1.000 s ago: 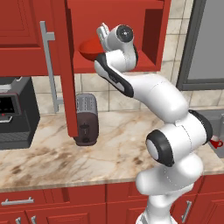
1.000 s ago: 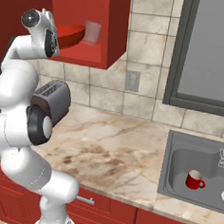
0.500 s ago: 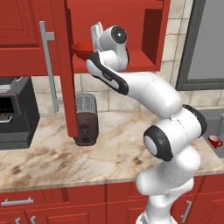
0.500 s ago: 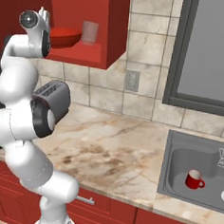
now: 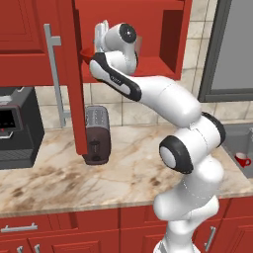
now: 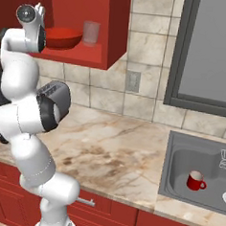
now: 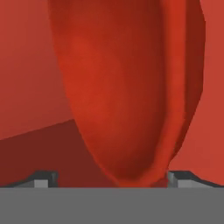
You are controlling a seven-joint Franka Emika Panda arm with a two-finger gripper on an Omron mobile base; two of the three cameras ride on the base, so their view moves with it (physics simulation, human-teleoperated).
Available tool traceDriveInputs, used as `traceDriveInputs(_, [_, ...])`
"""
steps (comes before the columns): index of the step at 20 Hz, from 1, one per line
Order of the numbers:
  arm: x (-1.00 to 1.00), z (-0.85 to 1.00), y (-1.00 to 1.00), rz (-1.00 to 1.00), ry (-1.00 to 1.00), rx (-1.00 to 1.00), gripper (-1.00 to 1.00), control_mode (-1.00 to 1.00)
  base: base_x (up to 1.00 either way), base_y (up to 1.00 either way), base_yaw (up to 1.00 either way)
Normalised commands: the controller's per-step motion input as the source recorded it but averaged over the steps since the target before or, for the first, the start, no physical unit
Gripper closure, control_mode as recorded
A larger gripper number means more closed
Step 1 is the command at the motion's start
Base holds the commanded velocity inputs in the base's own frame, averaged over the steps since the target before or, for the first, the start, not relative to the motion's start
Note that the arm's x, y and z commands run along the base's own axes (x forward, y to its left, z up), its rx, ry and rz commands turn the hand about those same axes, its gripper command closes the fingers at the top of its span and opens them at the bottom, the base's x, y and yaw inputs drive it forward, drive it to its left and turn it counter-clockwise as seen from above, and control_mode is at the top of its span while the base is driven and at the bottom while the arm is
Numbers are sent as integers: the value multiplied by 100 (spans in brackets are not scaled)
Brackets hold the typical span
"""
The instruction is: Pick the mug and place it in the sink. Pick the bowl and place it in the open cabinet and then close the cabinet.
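Hand view gives us the claw [image 7: 107, 180] with tips spread wide, the bowl [image 7: 131, 87] looming between them, unheld. Right base view adds that the bowl [image 6: 63, 37] rests on the cabinet [image 6: 104, 37] shelf beside a glass [image 6: 91, 34], the mug [image 6: 195, 181] in the sink [image 6: 178, 158].

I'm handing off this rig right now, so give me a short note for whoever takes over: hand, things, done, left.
Hand: open, up at the cabinet shelf, the bowl right in front of its fingertips, not gripped.
Mug: upright in the sink. Done.
Bowl: on the shelf of the cabinet, beside a clear glass. Placed.
Cabinet door: open, its bar handle facing out.
Left: back the hand out, then close the door.
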Motion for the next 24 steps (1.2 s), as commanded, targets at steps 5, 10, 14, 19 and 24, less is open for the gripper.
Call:
traceDriveInputs(5, [-54, 41, 22, -6, -23, -2, -100, -100, 0, 0, 0])
traceDriveInputs(10, [-100, 14, -98, -13, -27, -11, -100, -100, 0, 0, 0])
traceDriveInputs(14, [-100, 21, -100, -11, -15, -1, -100, -100, 0, 0, 0])
traceDriveInputs(19, [-100, 27, -100, -5, -6, 2, -100, -100, 0, 0, 0])
traceDriveInputs(24, [-100, 39, -77, -4, -4, 0, -100, -100, 0, 0, 0])
